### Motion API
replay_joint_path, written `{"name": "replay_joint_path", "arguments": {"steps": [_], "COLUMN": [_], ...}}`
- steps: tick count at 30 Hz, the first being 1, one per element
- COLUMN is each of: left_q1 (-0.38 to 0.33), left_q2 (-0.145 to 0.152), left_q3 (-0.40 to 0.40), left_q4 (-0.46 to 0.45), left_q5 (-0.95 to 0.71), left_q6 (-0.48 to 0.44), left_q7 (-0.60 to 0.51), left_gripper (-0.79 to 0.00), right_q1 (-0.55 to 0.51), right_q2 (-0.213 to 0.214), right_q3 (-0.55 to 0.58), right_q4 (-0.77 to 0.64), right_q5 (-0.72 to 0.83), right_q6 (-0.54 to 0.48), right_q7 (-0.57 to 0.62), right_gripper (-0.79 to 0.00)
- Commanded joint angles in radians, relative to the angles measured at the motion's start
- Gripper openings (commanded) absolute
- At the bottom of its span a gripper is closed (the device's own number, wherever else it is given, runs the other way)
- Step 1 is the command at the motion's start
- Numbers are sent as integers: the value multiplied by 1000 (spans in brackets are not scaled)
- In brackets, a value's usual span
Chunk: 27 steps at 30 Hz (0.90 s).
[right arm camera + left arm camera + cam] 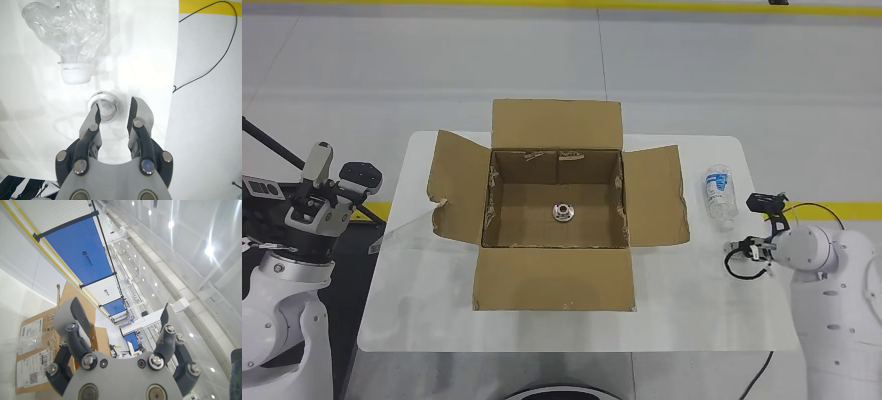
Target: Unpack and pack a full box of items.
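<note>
An open cardboard box (554, 275) stands mid-table with a small metal flanged part (562, 212) on its floor. A clear plastic bottle (719, 193) with a white cap (75, 74) lies on the table right of the box. Just past the cap rests a silver metal ring (111, 103). My right gripper (115, 105) is open over the ring, one fingertip (96, 113) inside it and the other outside, apart from its wall. This gripper (745, 252) is near the table's right edge. My left gripper (121, 303) is open and empty, held off the table's left side (337, 180).
The box (37, 336) has all its flaps folded outward; its left flap (457, 185) is torn and reaches toward the left arm. A black cable (213, 62) lies on the floor beyond the table's right edge. The table (692, 310) is bare in front of the box.
</note>
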Motion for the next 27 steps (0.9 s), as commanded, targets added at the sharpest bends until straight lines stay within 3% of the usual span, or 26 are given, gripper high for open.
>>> {"name": "replay_joint_path", "arguments": {"steps": [1,16,20,27], "left_q1": [0,0,0,0], "left_q2": [0,0,0,0], "left_q3": [0,0,0,0], "left_q4": [0,0,0,0], "left_q5": [0,0,0,0], "left_q6": [0,0,0,0], "left_q7": [0,0,0,0], "left_gripper": [0,0,0,0], "right_q1": [6,40,44,48], "right_q2": [1,11,14,19], "right_q3": [-5,-39,-46,-58], "right_q4": [11,86,96,93], "right_q5": [2,21,26,20], "right_q6": [-2,-9,-7,8], "right_q7": [-1,-3,-7,-14], "right_gripper": [-431,-477,-576,-603]}}
